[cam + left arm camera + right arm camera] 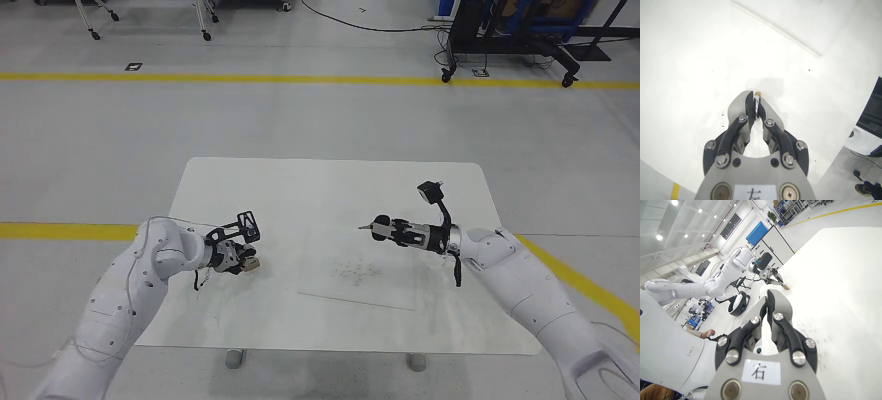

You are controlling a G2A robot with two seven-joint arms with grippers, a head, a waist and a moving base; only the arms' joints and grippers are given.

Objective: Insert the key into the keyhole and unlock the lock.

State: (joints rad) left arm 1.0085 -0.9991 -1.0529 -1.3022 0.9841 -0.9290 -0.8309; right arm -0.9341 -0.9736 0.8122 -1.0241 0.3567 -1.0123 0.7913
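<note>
Top view showed the left gripper (243,262) closed on the padlock (252,264) by its shackle near the table's (330,190) left edge, and the right gripper (376,227) pinching the key (364,227) well apart from it; insertion and unlocking were not yet done.

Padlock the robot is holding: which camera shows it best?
The left wrist view: the padlock sits close up, its silver shackle clamped between the left jaws, a brass corner peeking beyond. The right wrist view shows its brass body far off, poking out of those jaws; the top view shows a small tan speck.
</note>
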